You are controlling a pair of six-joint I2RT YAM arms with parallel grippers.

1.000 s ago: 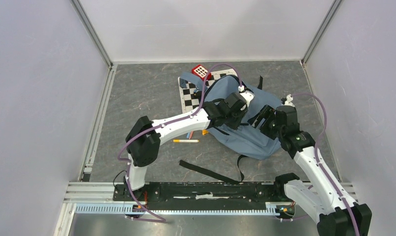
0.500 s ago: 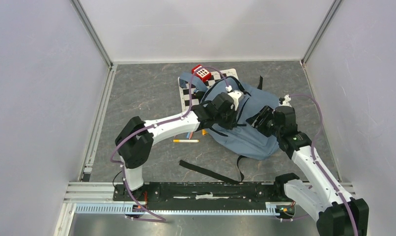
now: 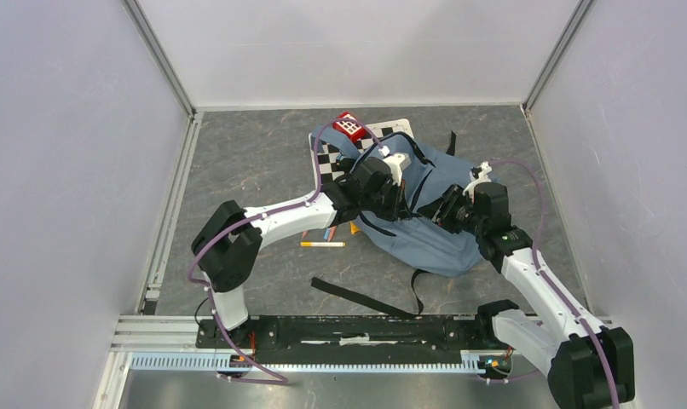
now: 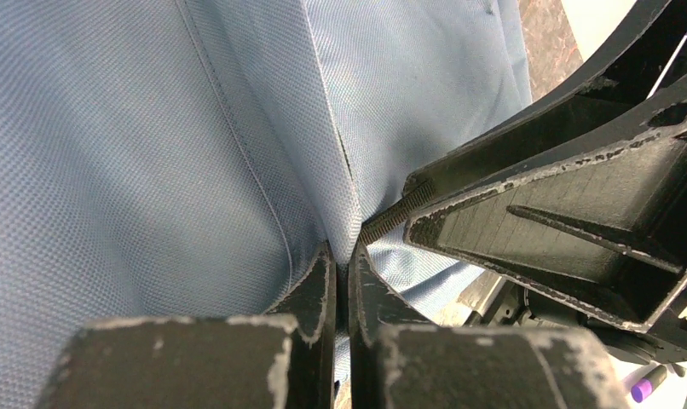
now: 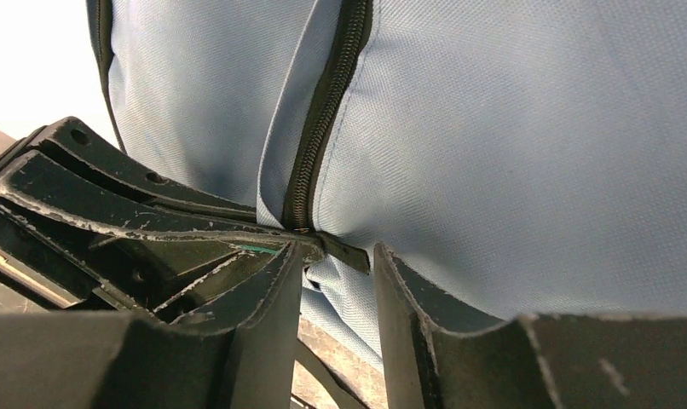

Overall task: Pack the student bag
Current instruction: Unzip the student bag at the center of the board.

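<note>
The student bag (image 3: pixel 430 234), blue-grey with black straps, lies mid-table with its upper part bunched up between both arms. My left gripper (image 3: pixel 408 201) is shut on a fold of bag fabric (image 4: pixel 238 153) beside the zipper, the jaws pinching cloth at their tips (image 4: pixel 342 264). My right gripper (image 3: pixel 439 213) faces it from the right. In the right wrist view its jaws (image 5: pixel 338 256) stand apart on either side of the black zipper end tab (image 5: pixel 344 252), with the zipper (image 5: pixel 323 111) running up from there. The bag's inside is hidden.
A checkerboard (image 3: pixel 330 164) lies partly under the bag at the back, with a red toy (image 3: pixel 349 126) on its far edge. A white pen (image 3: pixel 322 244) and small coloured items (image 3: pixel 355 228) lie left of the bag. A loose black strap (image 3: pixel 366 298) trails toward the near rail.
My left gripper closed on the bag fabric and stayed in place. My right gripper narrowed its jaws and shifted slightly left.
</note>
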